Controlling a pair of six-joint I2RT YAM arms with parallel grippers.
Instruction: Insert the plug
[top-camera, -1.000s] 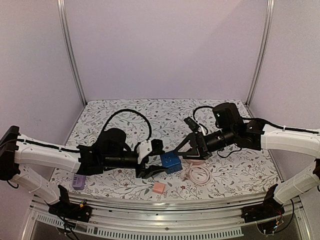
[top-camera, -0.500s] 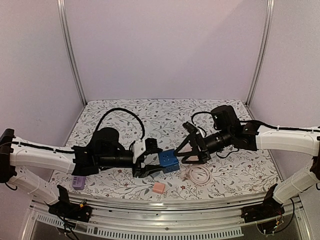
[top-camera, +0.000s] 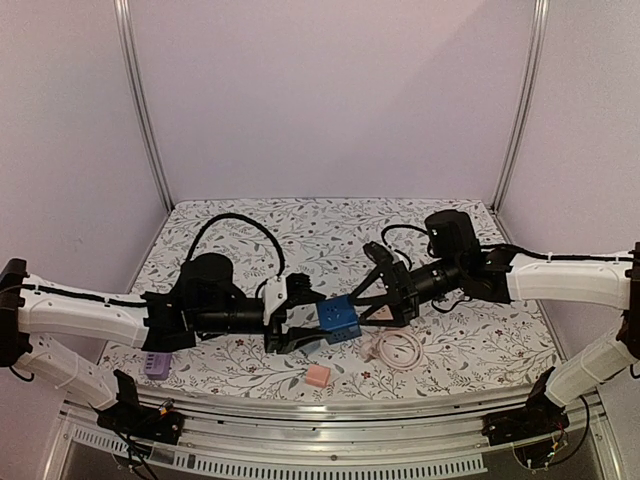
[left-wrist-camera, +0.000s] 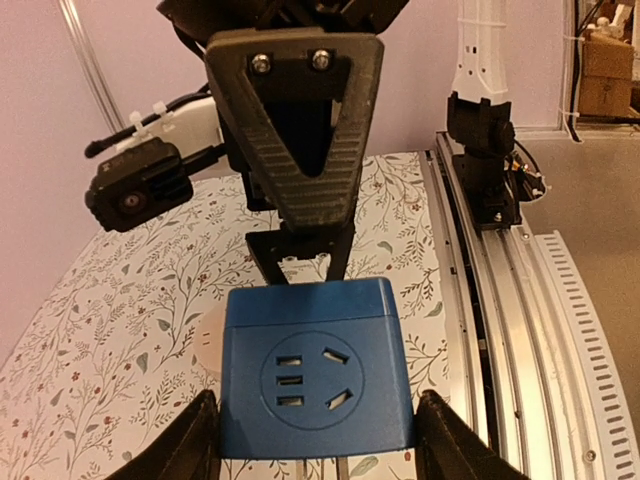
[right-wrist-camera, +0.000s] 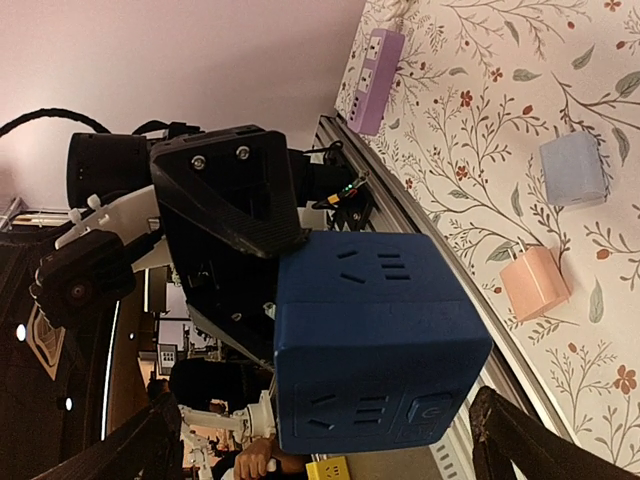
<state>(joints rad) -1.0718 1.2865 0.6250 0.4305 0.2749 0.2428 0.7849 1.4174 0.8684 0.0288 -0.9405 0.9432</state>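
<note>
A blue cube socket (top-camera: 339, 320) is held above the table between the fingers of my left gripper (top-camera: 316, 323), which is shut on its sides. In the left wrist view the cube (left-wrist-camera: 316, 375) shows one socket face toward the camera, with my left gripper (left-wrist-camera: 316, 445) at its flanks. My right gripper (top-camera: 378, 300) is open right next to the cube's far side. In the right wrist view its fingers straddle the cube (right-wrist-camera: 380, 345) with gaps on both sides. A pink plug (top-camera: 317, 375) lies on the table near the front edge, also in the right wrist view (right-wrist-camera: 535, 283).
A coiled white cable (top-camera: 396, 350) lies right of the cube. A purple power strip (top-camera: 155, 364) sits at the front left and shows in the right wrist view (right-wrist-camera: 375, 80). A pale blue adapter (right-wrist-camera: 573, 168) lies near the pink plug. Metal rail (top-camera: 320, 410) along the front.
My right gripper has turned a little beside the blue cube, fingers open. My left gripper has kept hold of the cube, shifting only slightly.
</note>
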